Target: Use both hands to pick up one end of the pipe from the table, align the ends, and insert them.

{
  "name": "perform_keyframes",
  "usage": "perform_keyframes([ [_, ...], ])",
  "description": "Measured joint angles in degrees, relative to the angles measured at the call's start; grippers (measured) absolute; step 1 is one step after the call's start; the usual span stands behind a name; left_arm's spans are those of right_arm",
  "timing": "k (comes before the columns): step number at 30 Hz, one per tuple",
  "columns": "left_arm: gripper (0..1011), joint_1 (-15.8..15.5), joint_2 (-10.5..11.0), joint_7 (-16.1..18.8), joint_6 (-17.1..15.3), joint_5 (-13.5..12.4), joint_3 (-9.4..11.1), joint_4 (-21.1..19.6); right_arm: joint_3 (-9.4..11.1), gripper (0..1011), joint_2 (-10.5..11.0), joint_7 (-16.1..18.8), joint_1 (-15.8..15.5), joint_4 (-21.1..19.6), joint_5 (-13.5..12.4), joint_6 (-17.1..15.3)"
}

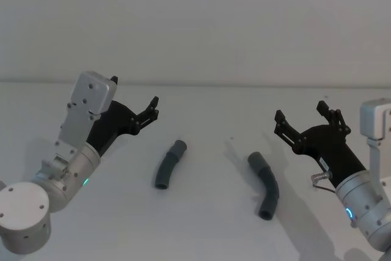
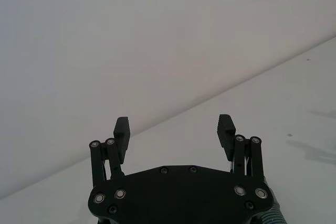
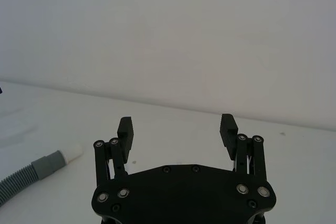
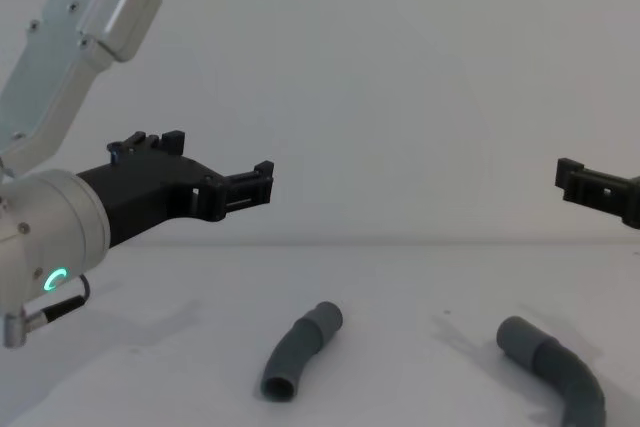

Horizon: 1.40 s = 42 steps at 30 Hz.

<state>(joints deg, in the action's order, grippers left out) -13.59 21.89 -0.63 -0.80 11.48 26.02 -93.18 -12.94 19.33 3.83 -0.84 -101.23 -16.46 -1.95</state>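
Right wrist view: white tip [image 3: 73,152] on 1 hose cuff [image 3: 50,163].
Head view: left hose [image 1: 169,164], right hose [image 1: 264,184], apart on table [image 1: 214,230].
Left gripper [image 1: 134,90]: fingers wide apart, empty.
Right gripper [image 1: 300,110]: fingers wide apart, empty.

left hose piece [image 1: 169,164]: dark grey, curved, lying flat on the white table [image 1: 208,230], smooth cuff [image 1: 179,148] at its far end | right hose piece [image 1: 269,186]: same look, flat, well apart from the left one
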Motion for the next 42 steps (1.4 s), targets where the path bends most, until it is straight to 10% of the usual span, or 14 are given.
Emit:
perform_keyframes([
  [42,1001,0.0,0.0,0.0,0.0,0.0,0.0,0.0,0.0,1000,0.0,0.0,0.0,0.0,0.0,0.0],
])
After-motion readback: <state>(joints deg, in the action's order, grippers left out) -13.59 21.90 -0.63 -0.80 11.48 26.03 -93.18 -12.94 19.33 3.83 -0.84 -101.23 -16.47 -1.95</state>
